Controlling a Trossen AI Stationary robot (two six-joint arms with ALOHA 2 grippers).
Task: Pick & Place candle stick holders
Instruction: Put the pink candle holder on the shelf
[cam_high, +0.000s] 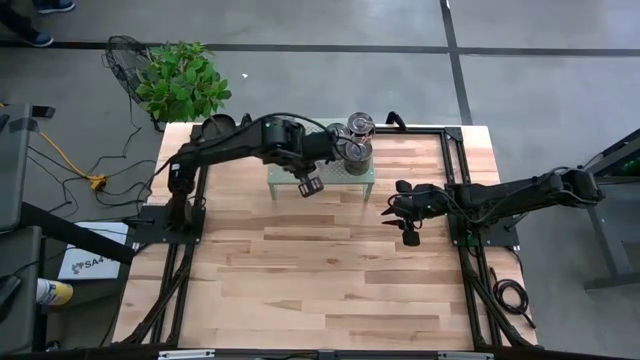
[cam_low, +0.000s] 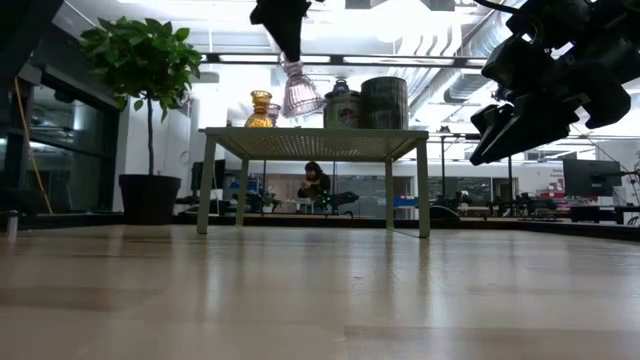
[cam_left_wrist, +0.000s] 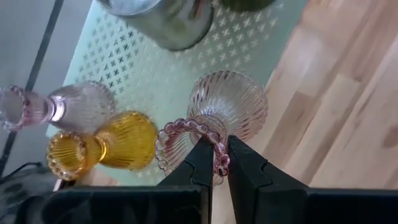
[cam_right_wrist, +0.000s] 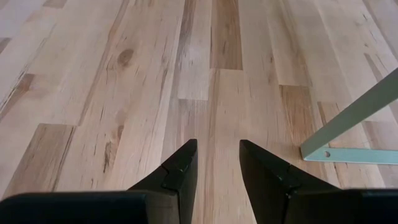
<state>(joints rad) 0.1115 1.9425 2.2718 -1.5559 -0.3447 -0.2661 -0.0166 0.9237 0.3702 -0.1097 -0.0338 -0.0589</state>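
Wooden table (cam_high: 320, 270) below: your left gripper (cam_left_wrist: 214, 163) has its jaws clamped on the pink glass holder (cam_left_wrist: 221, 109); lift straight, clear the green stand (cam_left_wrist: 149, 81). Right gripper (cam_right_wrist: 216, 163) waits, jaws apart.

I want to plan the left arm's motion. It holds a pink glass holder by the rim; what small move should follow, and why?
Probably lift it a little higher, straight up. The left gripper pinches the beaded rim of the pink glass holder, which hangs tilted just above the green stand, beside the amber holder and the metal holders. The right gripper waits open over the table.
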